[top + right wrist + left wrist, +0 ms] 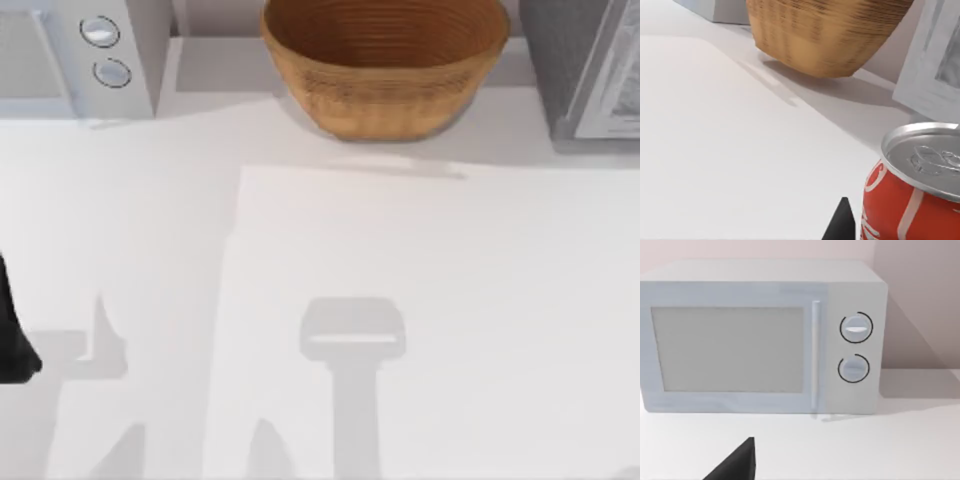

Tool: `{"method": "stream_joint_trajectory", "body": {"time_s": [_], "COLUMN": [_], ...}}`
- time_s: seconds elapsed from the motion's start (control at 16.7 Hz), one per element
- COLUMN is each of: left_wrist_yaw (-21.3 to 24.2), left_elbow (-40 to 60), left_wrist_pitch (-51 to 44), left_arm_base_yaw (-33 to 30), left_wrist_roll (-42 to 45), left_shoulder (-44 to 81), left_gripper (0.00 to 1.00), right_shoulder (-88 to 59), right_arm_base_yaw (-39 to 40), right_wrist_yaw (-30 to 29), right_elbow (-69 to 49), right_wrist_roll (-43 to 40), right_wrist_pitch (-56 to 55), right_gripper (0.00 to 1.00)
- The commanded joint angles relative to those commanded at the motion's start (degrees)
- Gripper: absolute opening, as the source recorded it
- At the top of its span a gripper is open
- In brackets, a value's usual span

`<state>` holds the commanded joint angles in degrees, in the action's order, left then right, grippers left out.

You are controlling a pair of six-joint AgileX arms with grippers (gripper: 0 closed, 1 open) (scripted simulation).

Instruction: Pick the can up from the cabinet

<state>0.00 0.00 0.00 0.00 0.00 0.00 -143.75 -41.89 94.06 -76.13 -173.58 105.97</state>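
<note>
The bench [420,300] is white and smooth, and bright light covers most of it. At the far left stands a pale microwave [760,335] with a grey window, a vertical handle and two round knobs [856,328], one above the other. Behind it the wall [920,290] is plain and pinkish. At the far right stands a grey cabinet [575,70]. Soft grey shadows lie on the bench.

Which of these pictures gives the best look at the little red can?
The right wrist view: the can stands close up, with its grey metal top, pull tab and red-and-white side plain to see. The top view looks down on the wooden bowl instead, and the left wrist view faces the microwave.
</note>
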Motion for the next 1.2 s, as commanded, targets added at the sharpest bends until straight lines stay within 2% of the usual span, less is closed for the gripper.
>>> {"method": "stream_joint_trajectory", "body": {"time_s": [0.06, 0.84, 1.2], "left_wrist_yaw": [0.00, 0.00, 0.00], "left_elbow": [0.00, 0.00, 0.00], "left_wrist_pitch": [0.00, 0.00, 0.00], "left_arm_base_yaw": [0.00, 0.00, 0.00], "left_wrist_roll": [0.00, 0.00, 0.00], "left_shoulder": [0.00, 0.00, 0.00], "left_gripper": [1.00, 1.00, 1.00], "right_shoulder": [0.00, 0.00, 0.00], "right_arm_base_yaw": [0.00, 0.00, 0.00], "right_wrist_yaw": [0.00, 0.00, 0.00], "right_elbow": [0.00, 0.00, 0.00], "right_wrist_roll": [0.00, 0.00, 0.00], "right_wrist_pitch": [0.00, 0.00, 0.00], "right_gripper": [0.00, 0.98, 1.00]}}
